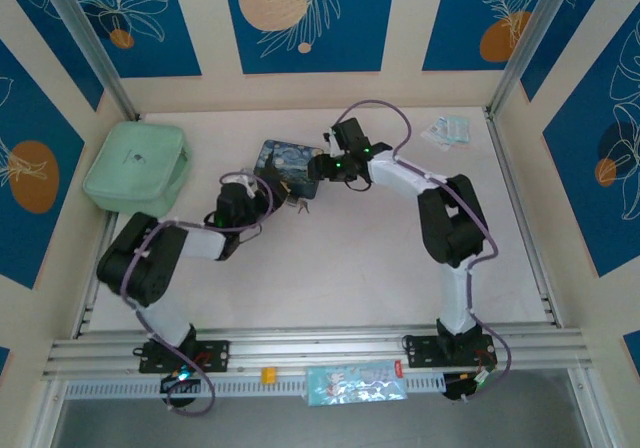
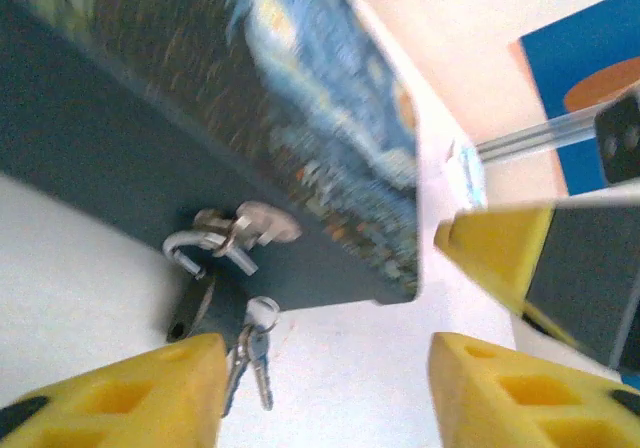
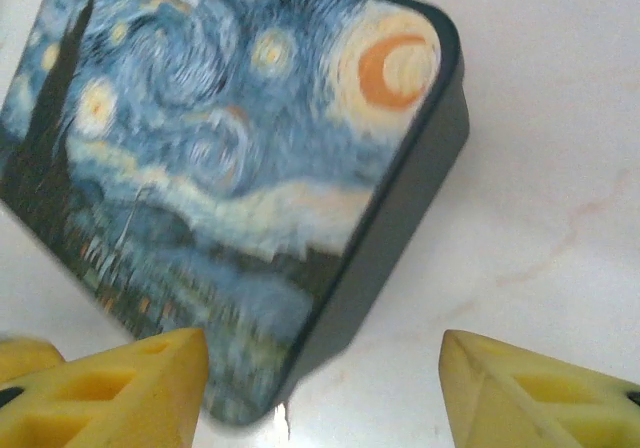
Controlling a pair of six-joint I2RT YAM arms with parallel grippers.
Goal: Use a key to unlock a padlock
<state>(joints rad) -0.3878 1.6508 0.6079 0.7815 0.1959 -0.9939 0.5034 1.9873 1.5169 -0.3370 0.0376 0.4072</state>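
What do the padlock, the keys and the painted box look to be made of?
The padlock has a dark, dull body and bright silvery shackle, likely metal. The keys are thin, shiny, silvery: metal. The painted box looks like tin: glossy printed lid, smooth dark side with soft sheen.

White table (image 1: 350,278): painted tin (image 1: 283,160), green pouch (image 1: 137,166).

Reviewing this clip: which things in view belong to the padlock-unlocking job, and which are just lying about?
Job:
padlock, at the tin's latch
keys, right beside it
starry-night tin

Lying about:
mint pouch, far left
crumpled packet, far right
flat packet, on the near rail
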